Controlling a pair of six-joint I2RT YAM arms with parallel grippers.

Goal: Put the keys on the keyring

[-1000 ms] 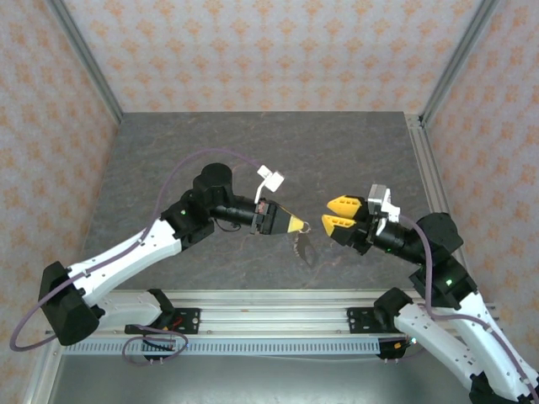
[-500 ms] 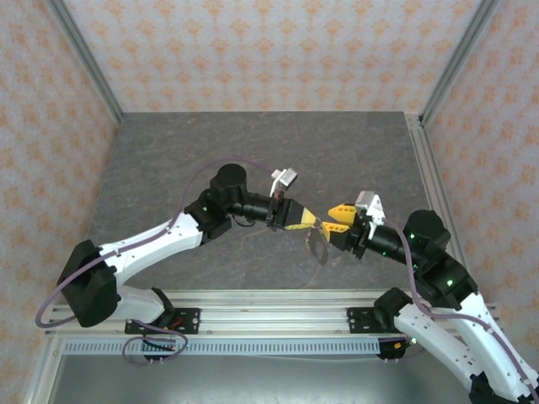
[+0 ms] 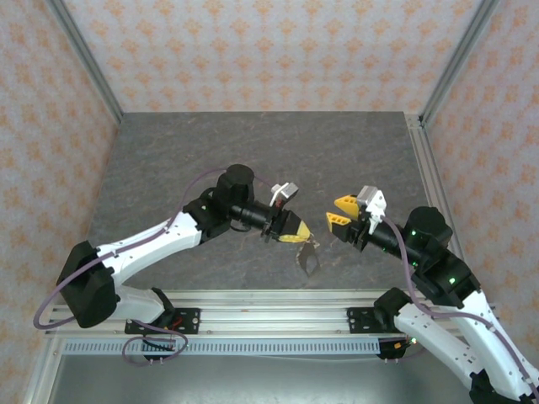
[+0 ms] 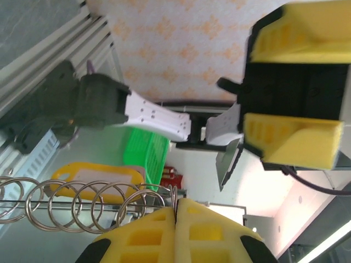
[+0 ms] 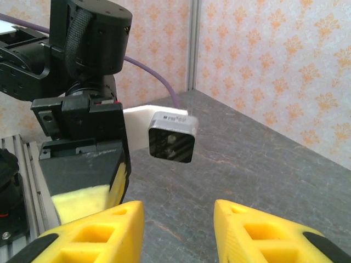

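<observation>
My left gripper (image 3: 298, 232) is shut on one ring of the keyring (image 4: 174, 193). In the left wrist view the keyring is a chain of linked silvery wire rings (image 4: 82, 205) running left from the yellow fingertips (image 4: 151, 227). In the background behind it lies a yellow piece with a pale label (image 4: 93, 179); no key's blade shows. From above, the chain hangs down as a dark bundle (image 3: 307, 259). My right gripper (image 3: 334, 212) stands open a little to the right, facing the left one, with nothing between its fingers (image 5: 98, 233).
The dark stone-patterned table (image 3: 253, 151) has patterned walls on three sides and an aluminium rail (image 3: 269, 303) along its near edge. A metal post (image 3: 425, 168) runs along the right side. The left wrist's camera (image 5: 171, 137) faces my right gripper.
Half a second ago the two grippers were nearly touching. They have since drawn apart, the right one shifting only slightly, and the hanging chain has swung with the left one.
</observation>
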